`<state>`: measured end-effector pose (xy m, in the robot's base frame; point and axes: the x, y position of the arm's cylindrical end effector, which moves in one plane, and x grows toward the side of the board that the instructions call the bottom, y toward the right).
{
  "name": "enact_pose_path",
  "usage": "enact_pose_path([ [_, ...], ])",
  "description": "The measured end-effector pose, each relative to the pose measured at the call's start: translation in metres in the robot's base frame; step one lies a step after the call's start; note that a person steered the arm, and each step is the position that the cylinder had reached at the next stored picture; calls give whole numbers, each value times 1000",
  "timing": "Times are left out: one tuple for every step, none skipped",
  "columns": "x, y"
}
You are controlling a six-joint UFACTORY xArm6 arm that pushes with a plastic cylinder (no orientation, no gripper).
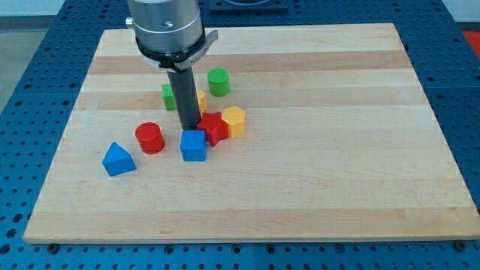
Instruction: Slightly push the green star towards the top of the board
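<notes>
Camera view shows my tip (190, 129) resting on the wooden board (315, 180) in the middle of a small cluster of blocks. There is no hand to open or close here; the arm ends in a plain dark rod, so its state is simply down at the table.

The green star (169, 97) sits at about 11 o'clock from my tip, just beside the rod and partly hidden behind it, so its outline is hard to read fully. At 6 o'clock, just beside the tip, is the blue cube (193, 145). The red star (214, 127) lies at 3 o'clock, close by, with the yellow hexagon (235, 121) touching it farther out. A second yellow block (200, 100) peeks out behind the rod at 1 o'clock; its shape is unclear. The green cylinder (218, 82) stands at 1 o'clock beyond that. The red cylinder (150, 138) is at 8 o'clock and the blue triangle (119, 159) farther along that line.

The star looks small, rigid and light, likely to slide easily and to spin if struck off centre. I judge the best contact is on its bottom side, in the notch between two points.
</notes>
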<state>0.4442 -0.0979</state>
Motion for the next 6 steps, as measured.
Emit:
enact_pose_path([
  [-7, -15],
  [-9, -14],
  [-14, -5],
  [-25, -5],
  [-26, -7],
  [-26, -26],
])
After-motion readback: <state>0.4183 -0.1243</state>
